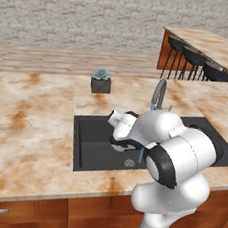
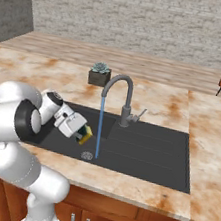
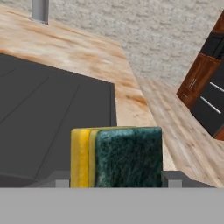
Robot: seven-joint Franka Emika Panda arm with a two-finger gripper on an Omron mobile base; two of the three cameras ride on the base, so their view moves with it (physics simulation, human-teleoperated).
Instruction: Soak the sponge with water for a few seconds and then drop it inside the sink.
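Note:
The sponge (image 2: 86,136), dark green over yellow, hangs over the black sink (image 2: 147,148) with my gripper (image 2: 83,132) shut on it. In the hand view the sponge (image 3: 116,157) sits between my two fingertips (image 3: 173,178), green face toward the camera and yellow layer on the left. The water (image 2: 100,126) falls as a thin blue stream from the grey faucet (image 2: 124,84) toward the round drain (image 2: 87,155). The sponge is just left of the stream, a small gap apart. From the left base view the sink (image 1: 95,139) and faucet (image 1: 160,93) show behind my arm.
A dark square pot with a succulent (image 2: 99,74) stands on the marble counter (image 2: 203,147) behind the sink. Black bar stools (image 1: 197,60) line a second counter at the far right. A brick wall closes the back.

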